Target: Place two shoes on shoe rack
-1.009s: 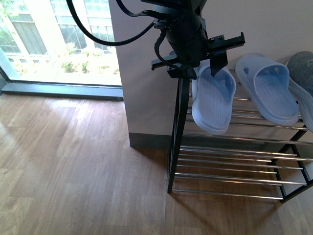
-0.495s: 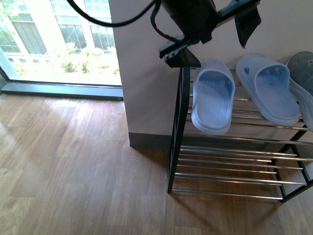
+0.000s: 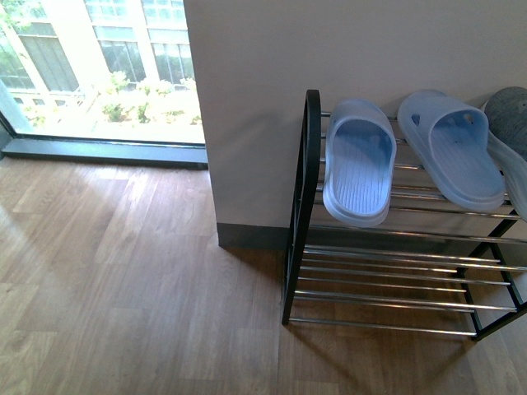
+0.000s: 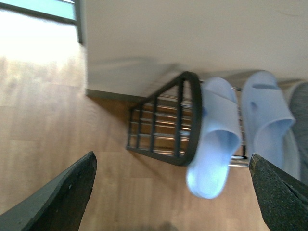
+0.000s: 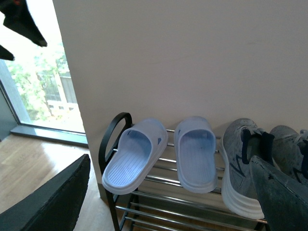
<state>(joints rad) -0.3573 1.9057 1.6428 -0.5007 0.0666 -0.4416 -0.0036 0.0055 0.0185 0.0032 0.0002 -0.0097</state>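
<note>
Both grey knit shoes stand side by side on the top tier of the shoe rack (image 5: pixel 113 129), one (image 5: pixel 240 166) beside the other (image 5: pixel 288 144). In the front view only a grey shoe's edge (image 3: pixel 512 115) shows at the right border, on the black-framed rack (image 3: pixel 310 189). My right gripper (image 5: pixel 169 161) is open, well back from the rack, holding nothing. My left gripper (image 4: pixel 171 161) is open too, high above the rack's end loop (image 4: pixel 190 120). Neither arm shows in the front view.
Two light blue slippers (image 3: pixel 358 164) (image 3: pixel 457 152) lie on the top tier, left of the grey shoes. Chrome bars of the lower tiers (image 3: pixel 387 284) run beneath. A white wall pillar (image 3: pixel 247 123) stands behind the rack, with a window (image 3: pixel 99 66) and wooden floor (image 3: pixel 123 288) to the left.
In the front view, the dark arm with its open gripper that hung over the rack's left end has risen out of the picture. The slippers have not moved.
</note>
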